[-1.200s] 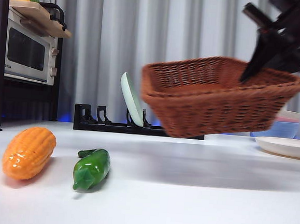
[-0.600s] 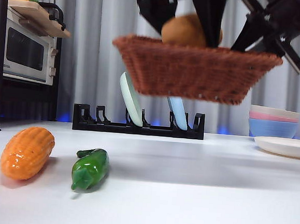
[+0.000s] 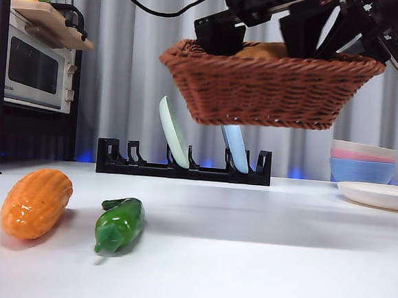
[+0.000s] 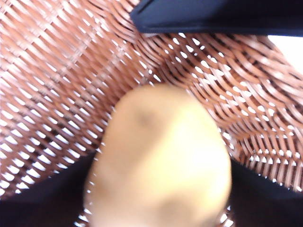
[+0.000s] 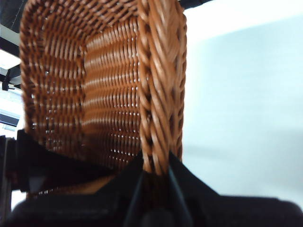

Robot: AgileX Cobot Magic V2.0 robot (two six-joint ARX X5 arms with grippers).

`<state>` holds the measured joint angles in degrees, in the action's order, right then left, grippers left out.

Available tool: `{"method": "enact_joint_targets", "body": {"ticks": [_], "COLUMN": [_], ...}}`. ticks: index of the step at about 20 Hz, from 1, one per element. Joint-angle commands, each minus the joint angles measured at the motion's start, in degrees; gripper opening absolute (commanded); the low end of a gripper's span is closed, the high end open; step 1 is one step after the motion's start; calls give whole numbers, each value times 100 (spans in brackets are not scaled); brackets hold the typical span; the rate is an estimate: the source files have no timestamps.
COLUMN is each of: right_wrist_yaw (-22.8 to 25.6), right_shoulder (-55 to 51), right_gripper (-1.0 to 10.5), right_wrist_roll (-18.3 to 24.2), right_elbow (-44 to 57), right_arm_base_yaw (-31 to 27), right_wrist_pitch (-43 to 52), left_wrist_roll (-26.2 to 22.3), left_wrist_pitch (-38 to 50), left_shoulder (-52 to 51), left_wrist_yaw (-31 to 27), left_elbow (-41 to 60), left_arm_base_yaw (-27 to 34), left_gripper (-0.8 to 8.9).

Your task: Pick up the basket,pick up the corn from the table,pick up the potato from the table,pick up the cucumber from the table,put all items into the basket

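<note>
Basket: I am holding the basket (image 3: 269,85) high in the air, well above the table (image 3: 259,264), so that my other arm can bring the vegetables to it from above.

Right gripper: the right gripper (image 5: 155,165) is keeping its two jaws closed on the braided rim of the basket, one jaw inside the wall and one outside. I judge that I am gripping only the rim because it is the one stiff, thin part which fits between the jaws.

Left gripper: the left gripper (image 4: 161,189) is reaching down into the basket and its jaws are opening and letting go of the potato (image 4: 158,158). In the front view only the top of the potato is showing over the rim.

Potato: it is in the basket, between the walls; I cannot tell if it is touching the bottom.

Corn: the corn (image 3: 36,203) is lying on the table, low at the left of the front view.

Cucumber: the cucumber (image 3: 118,225) is lying just beside the corn, apart from it.

Step, as I judge it: I am placing the first item; corn and cucumber are not yet picked.

Risk: a one-sided grip can let the basket tilt when weight is arriving.
</note>
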<state>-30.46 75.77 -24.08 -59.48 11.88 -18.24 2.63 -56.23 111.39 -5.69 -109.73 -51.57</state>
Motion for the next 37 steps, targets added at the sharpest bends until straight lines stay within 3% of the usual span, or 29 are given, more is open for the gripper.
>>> {"method": "enact_joint_targets", "body": {"ticks": [1,7,15,19,23,28,33,37], "right_wrist_yaw": [-105,-96,-105,-109,-107,-109,-111,-105], "right_shoulder": [-83,-83,-83,-83,-83,-83,-83,-83], "right_gripper": [-11,-12,-11,-11,-12,-12,-12,-11], "right_wrist_roll": [-96,-92,-44,-20,20,57,57,76], "right_elbow": [-39,-39,-39,-39,-39,-39,-39,-39], "right_arm_base_yaw": [7,4,-149,-219,-256,-256,-256,-256], "right_wrist_pitch": [107,107,107,109,109,107,94,17], "left_wrist_roll": [35,-146,-175,221,1056,2109,2302,1895], "left_wrist_pitch": [44,-404,-1864,-2273,-1888,-734,691,1541], "left_shoulder": [-127,-1099,-3018,-3744,-4813,-5615,-5235,-4511], "left_wrist_yaw": [-26,-28,-352,-671,-1399,-1473,-968,129], "left_elbow": [61,61,63,433,2120,4562,6013,6247], "left_arm_base_yaw": [-33,-52,-52,-52,-52,-46,538,1556], "left_gripper": [629,625,623,623,623,623,623,623]}}
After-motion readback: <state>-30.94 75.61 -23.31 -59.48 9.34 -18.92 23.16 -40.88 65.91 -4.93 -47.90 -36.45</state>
